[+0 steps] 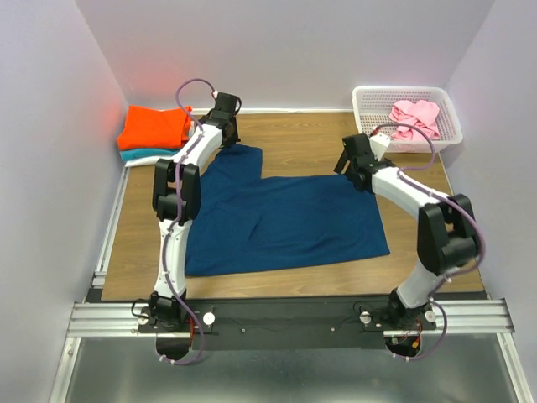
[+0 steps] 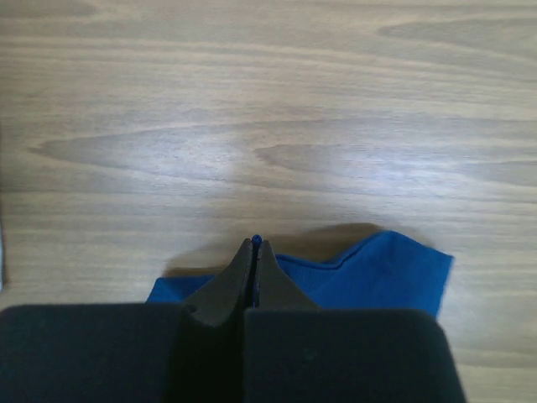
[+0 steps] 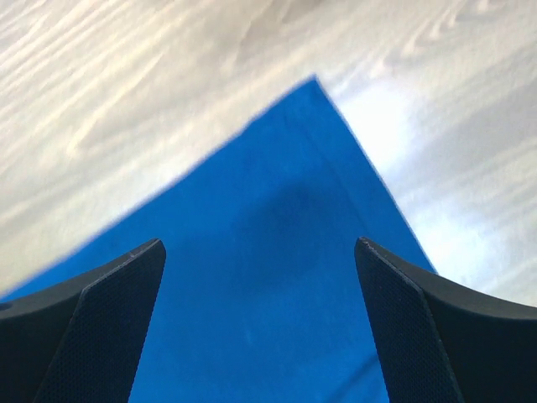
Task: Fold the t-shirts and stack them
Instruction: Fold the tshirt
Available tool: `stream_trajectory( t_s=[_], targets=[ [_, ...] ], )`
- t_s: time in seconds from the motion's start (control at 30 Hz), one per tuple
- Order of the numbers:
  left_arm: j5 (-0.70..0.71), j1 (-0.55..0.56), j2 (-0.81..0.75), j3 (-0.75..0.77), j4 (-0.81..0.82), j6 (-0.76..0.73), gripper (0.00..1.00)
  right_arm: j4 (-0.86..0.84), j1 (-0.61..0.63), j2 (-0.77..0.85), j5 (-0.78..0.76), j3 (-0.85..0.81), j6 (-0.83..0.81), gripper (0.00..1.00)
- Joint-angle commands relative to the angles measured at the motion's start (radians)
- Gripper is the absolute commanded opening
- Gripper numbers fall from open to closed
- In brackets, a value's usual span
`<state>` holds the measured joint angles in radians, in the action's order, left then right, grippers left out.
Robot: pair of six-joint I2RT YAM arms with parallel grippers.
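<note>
On the bench [image 1: 134,243], two tees [image 1: 153,128] lie stacked; the navy tee [image 1: 285,222] lies unfolded, left hand [image 2: 255,245] pinching it, right hand [image 3: 258,245] spread.

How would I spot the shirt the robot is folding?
In the middle of the wooden table lies the blue shirt, spread out wide. Only it is blue: the orange shirt sits folded far left, the pink shirt in the basket.

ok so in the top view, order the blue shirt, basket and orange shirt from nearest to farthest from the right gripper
From the right gripper:
1. the blue shirt, its far right corner lies right under the open fingers.
2. the basket, just beyond the gripper, in the far right corner.
3. the orange shirt, way over in the far left corner.
</note>
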<state>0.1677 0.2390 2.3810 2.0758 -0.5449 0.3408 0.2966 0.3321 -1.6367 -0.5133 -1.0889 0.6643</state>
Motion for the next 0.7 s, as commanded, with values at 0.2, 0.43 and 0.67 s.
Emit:
stream_trajectory(
  t_s=[0.2, 0.43, 0.67],
  targets=[
    [-0.023, 0.037, -0.227, -0.224, 0.146, -0.013, 0.0, 0.024, -0.01, -0.307, -0.208, -0.269, -0.049, 0.97],
    [-0.025, 0.042, -0.344, -0.37, 0.217, -0.002, 0.0, 0.065, -0.022, -0.455, -0.241, -0.394, -0.077, 0.93],
    [-0.034, 0.046, -0.427, -0.462, 0.258, -0.005, 0.0, 0.088, -0.025, -0.512, -0.286, -0.414, -0.075, 0.87]
  ],
)
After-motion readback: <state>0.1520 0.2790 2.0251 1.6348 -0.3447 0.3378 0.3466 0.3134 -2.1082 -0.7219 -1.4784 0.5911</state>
